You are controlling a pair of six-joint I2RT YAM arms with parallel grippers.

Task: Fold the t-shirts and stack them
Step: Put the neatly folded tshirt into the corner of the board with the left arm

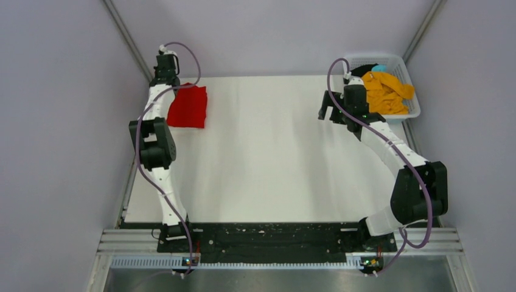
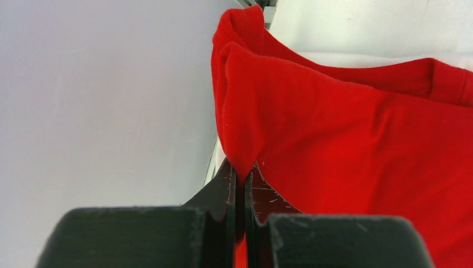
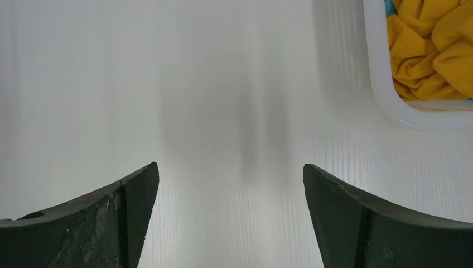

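Surface (image 1: 274, 152): white and broad, with both arms reaching out over it from their bases at 6 o'clock in the top view.
Basket (image 1: 416, 113): sits in the 1 o'clock corner of the surface; its white rim (image 3: 385, 95) shows at 1 o'clock in the right wrist view.
Red t-shirt (image 1: 190, 106): a folded, near-square packet at 10 o'clock on the surface. Its slightly longer side runs roughly 12 to 6, and its left edge is near the surface's border.
Orange-yellow t-shirt (image 1: 386, 94): bunched and unfolded inside the basket, filling most of it (image 3: 429, 50).
Black t-shirt (image 1: 363, 69): a dark patch at the basket's 11 o'clock end, mostly hidden.
Left pincer (image 2: 241, 173): pressed together on a pinched fold of the red t-shirt (image 2: 346, 145), at the packet's 11 o'clock corner in the top view.
Right pincer (image 3: 230, 167): jaws wide apart with nothing between them, hanging over bare surface.
Deciding relation: the basket lies at 2 o'clock from the right pincer (image 1: 328, 109) and near it. The left arm is well apart across the surface, so the right arm is plainly the nearer one.
Likely step: the red t-shirt looks folded and placed. Next probably comes a reach toward 2 o'clock for the orange-yellow t-shirt.
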